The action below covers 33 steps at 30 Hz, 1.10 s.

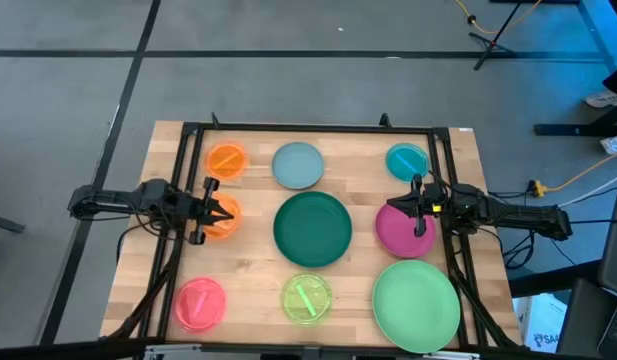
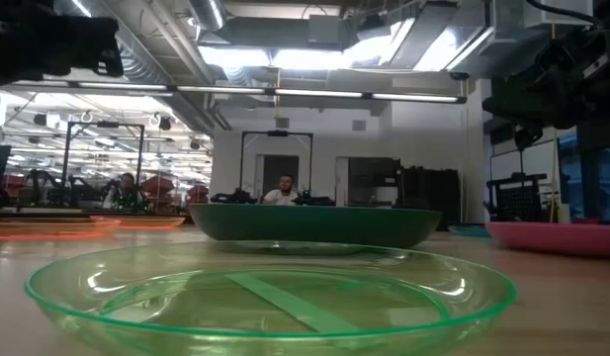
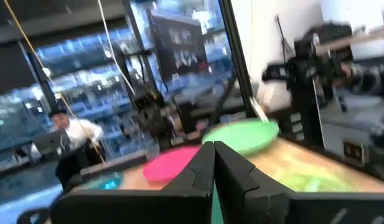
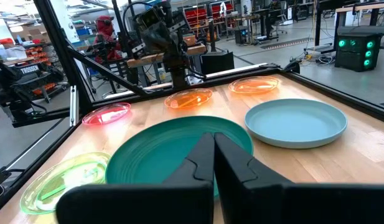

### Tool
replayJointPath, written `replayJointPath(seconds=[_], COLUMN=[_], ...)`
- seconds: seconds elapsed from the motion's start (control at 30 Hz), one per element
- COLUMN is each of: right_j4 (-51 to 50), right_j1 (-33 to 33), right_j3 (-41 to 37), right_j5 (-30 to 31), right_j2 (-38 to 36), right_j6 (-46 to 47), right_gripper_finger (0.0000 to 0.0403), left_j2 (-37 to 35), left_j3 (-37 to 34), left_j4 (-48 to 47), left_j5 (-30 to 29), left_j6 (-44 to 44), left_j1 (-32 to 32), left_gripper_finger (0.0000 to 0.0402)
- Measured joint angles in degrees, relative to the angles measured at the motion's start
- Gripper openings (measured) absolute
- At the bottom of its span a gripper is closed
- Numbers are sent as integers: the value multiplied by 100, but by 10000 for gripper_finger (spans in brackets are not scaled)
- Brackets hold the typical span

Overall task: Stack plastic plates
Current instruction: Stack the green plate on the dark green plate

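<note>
My left gripper (image 1: 226, 211) hangs pressed together over the small translucent orange plastic plate (image 1: 220, 222) at centre left; my right gripper (image 1: 396, 205), likewise closed, hovers above the medium magenta plate (image 1: 402, 231). Light, stiff, probably slippery: pinch the raised rim.

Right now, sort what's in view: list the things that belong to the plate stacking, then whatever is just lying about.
Job:
dark green plate
light green plate
magenta plate
pale blue plate
two orange plates
teal plate
pink plate
lime plate

Lying about:
black frame
yellow cable
</note>
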Motion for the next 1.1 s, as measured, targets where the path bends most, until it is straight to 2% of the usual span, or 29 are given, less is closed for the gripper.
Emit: replayJointPath(seconds=[0.13, 0.33, 0.5, 0.63, 1.0, 1.1], right_j4=[0, 203, 258, 506, 514, 518], right_j1=[1, 1, 0, 0, -1, 1], right_j3=[0, 0, 0, 0, 0, 0], right_j5=[1, 29, 248, 436, 300, 286], right_j2=[-2, -6, -6, -8, -6, -6], right_j6=[0, -10, -149, -159, -147, -150], right_gripper_finger=[1, 1, 1, 1, 1, 1], left_j2=[2, 0, 173, 677, 2515, 3020], left_j3=[0, -2, -2, -4, 14, 220], left_j4=[293, 644, 849, 1320, 2925, 2998], left_j5=[124, -354, -1093, -1273, -1317, -1317], left_j6=[-476, -983, -1048, -1046, -1039, -1149], left_j1=[0, 0, 0, 0, 0, 0], left_gripper_finger=[4, 4, 4, 4, 4, 4])
